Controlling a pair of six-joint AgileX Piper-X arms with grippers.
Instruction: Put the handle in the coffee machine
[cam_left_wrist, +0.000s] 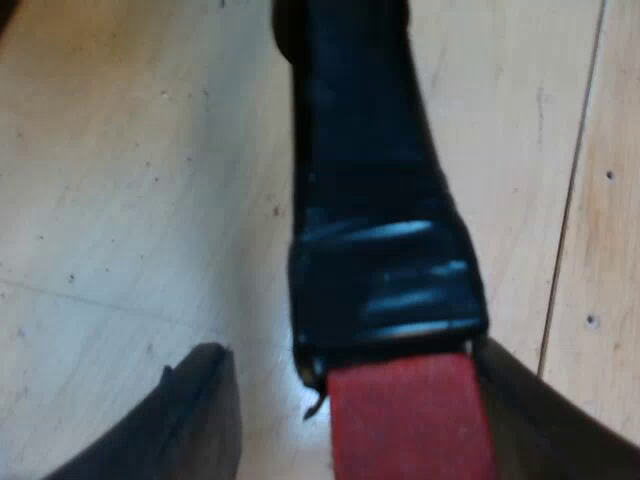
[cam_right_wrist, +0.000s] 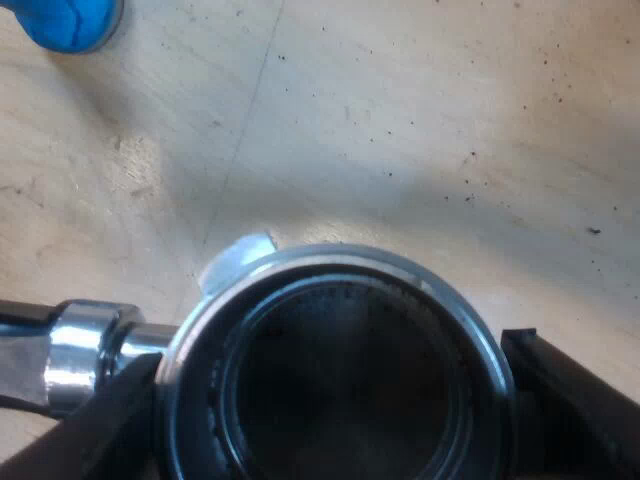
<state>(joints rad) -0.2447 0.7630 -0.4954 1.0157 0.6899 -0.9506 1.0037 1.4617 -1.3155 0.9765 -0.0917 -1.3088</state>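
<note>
Left wrist view. The left gripper (cam_left_wrist: 348, 350) is spread, with the handle (cam_left_wrist: 370, 200) running lengthwise between its two black fingers (cam_left_wrist: 200, 420). One finger stands apart from the handle with pale wood showing in the gap. The other finger lies right against the red end (cam_left_wrist: 410, 425). The handle is a glossy black bar, rounded and slightly tapered. It widens into a squared collar just before the matt red end, which sits nearest the gripper's palm. Under it lies the table (cam_left_wrist: 120, 150), made of light wooden planks with fine seams.

Right wrist view. The right gripper (cam_right_wrist: 335, 355) pinches the holder (cam_right_wrist: 340, 380), one finger pressed to each side of its round bowl. The bowl is a brushed metal ring with a dark, hollow interior. A small flat lug (cam_right_wrist: 235, 255) juts from its rim on the side away from the palm. A polished chrome neck (cam_right_wrist: 85, 350) leaves the bowl past one finger. Well beyond the fingertips, a blue tamper (cam_right_wrist: 65, 20) stands on the speckled wood. Whether the holder touches the table cannot be told.
</note>
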